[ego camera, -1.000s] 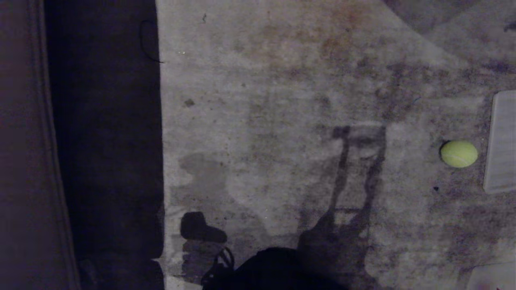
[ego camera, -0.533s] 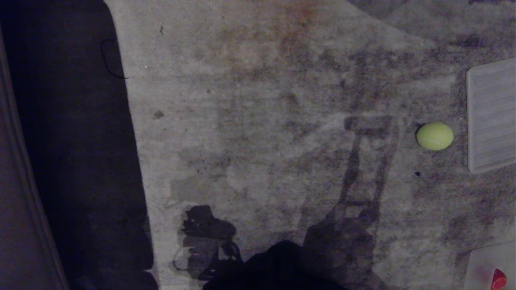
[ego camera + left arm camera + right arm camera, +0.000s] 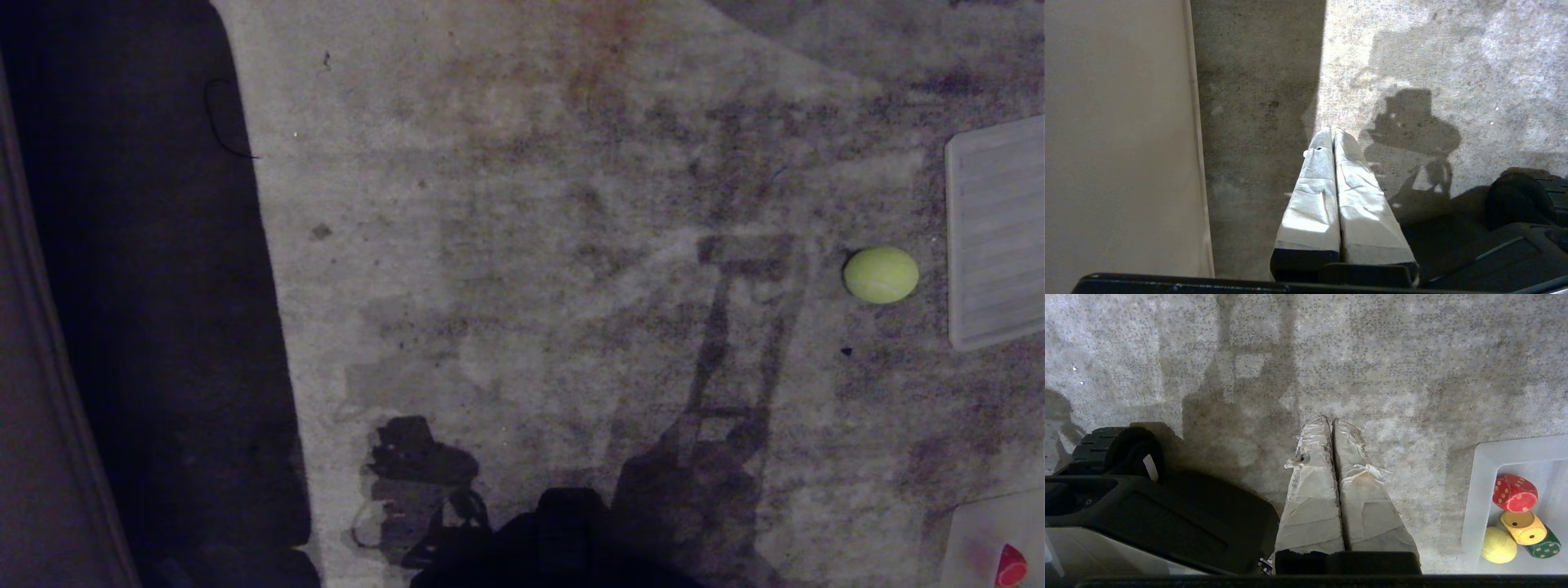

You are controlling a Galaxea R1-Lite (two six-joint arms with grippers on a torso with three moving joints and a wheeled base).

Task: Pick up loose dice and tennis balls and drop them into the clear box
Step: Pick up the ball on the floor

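You've got one loose tennis ball (image 3: 881, 275) on the floor (image 3: 531, 245), just beside the ribbed lid (image 3: 996, 233), well apart from both grippers. Right gripper (image 3: 1331, 421) pressed together, empty; clear box (image 3: 1478, 490) near it holds dice (image 3: 1515, 493). Left gripper (image 3: 1332, 131) together too.

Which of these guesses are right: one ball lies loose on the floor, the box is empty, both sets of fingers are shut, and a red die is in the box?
1. One ball lies loose on the floor. True.
2. The box is empty. False: it holds three dice and a ball.
3. Both the left fingers and the right fingers are shut, holding nothing. True.
4. The red die sits on the bare floor. False: it is in the box.
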